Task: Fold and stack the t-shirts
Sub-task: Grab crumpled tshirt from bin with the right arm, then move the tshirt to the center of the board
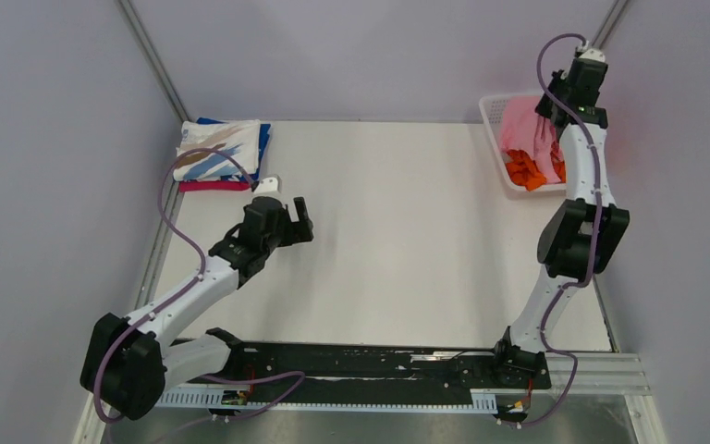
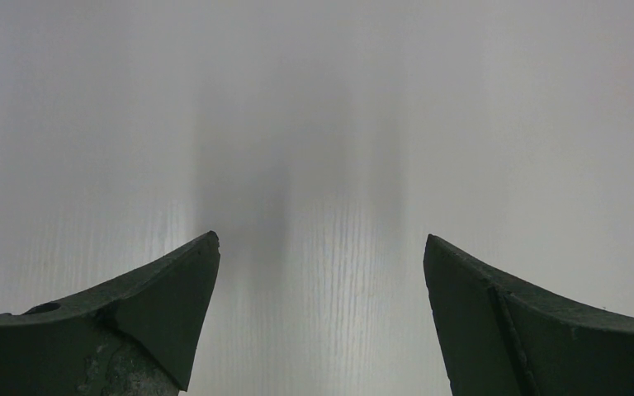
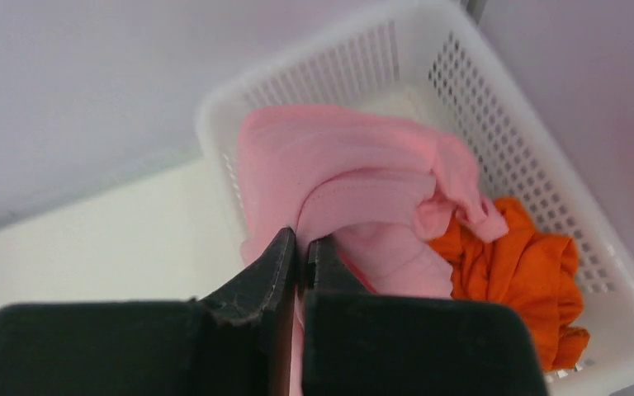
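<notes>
Mid-fetch, we had our right jaws clamped on the pink t-shirt [image 3: 355, 165] over the basket [image 3: 495, 107], left jaws open; next it needed spreading flat on the counter [image 1: 397, 231].

pink shirt [image 3: 355, 165] is bunched up in the basket [image 3: 495, 107], one fold pinched by the right gripper [image 3: 301, 241], orange shirt [image 3: 516, 264] crumpled beside it. far left corner: folded white streaky shirt [image 1: 214, 148] sits on a blue shirt [image 1: 264, 141] and a magenta shirt [image 1: 213, 186]
</notes>
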Robot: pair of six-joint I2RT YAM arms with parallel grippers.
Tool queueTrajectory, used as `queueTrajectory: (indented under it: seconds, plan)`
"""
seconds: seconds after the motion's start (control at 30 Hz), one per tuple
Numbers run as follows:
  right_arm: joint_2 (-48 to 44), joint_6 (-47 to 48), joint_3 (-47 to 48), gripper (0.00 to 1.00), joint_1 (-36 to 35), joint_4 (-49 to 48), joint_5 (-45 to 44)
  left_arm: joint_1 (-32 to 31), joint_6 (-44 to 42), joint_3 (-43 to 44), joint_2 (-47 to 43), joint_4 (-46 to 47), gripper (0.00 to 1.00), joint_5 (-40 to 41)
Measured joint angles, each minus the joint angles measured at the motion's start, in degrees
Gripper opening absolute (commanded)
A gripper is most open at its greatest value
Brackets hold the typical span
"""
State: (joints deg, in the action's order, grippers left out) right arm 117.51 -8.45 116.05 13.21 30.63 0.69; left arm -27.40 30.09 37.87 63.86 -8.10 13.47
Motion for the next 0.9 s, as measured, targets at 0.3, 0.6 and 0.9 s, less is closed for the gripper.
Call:
queueTrajectory:
  seconds: [0.3,0.6,0.9]
  plan:
    - [-14.8,-7.5,1.4,0.00,0.0,-24.4,4.9,0.0,0.0,0.0,-5.2,-1.1,1.00,2.2]
    - [-15.3,-20.0,10.3,0.00,-1.3,-26.8,29.5,0.0,0.3,0.0,-9.0,-3.0,1.00,3.9]
    - [-23.0,-22.8,-7.0,0.00,-18.5,-17.6,38.7,0.0,2.0,0.0,-13.4,-7.5,1.00,6.1]
